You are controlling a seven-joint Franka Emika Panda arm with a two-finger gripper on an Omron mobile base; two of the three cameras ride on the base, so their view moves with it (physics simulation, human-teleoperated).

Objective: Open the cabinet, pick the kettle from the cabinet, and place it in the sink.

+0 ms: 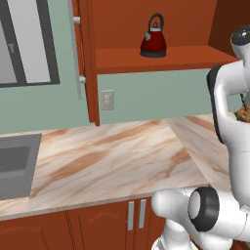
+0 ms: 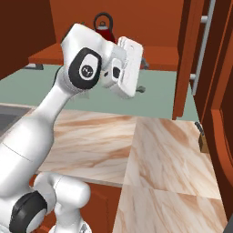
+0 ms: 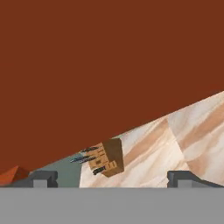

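kettle (image 1: 154, 42) on open cabinet (image 1: 156, 58) shelf; tool (image 3: 111, 179) spread, empty

From my remote station I see a reddish-brown cabinet (image 1: 146, 29) with a brighter orange-red shelf holding a dark red kettle (image 1: 154, 43), its arched handle and knob black. A silver bar handle (image 1: 76, 49) runs down the open door. The wall (image 1: 156, 95) is pale grey-green, with a cream outlet plate (image 1: 107, 100). The countertop (image 1: 122, 156) is marbled tan with rust-brown streaks over cream. The sink (image 1: 14, 166) is dark grey. In the hand view, a light brown knife block (image 3: 106, 158) carries dark handles, and the gripper (image 3: 112, 178) tips are dark grey.
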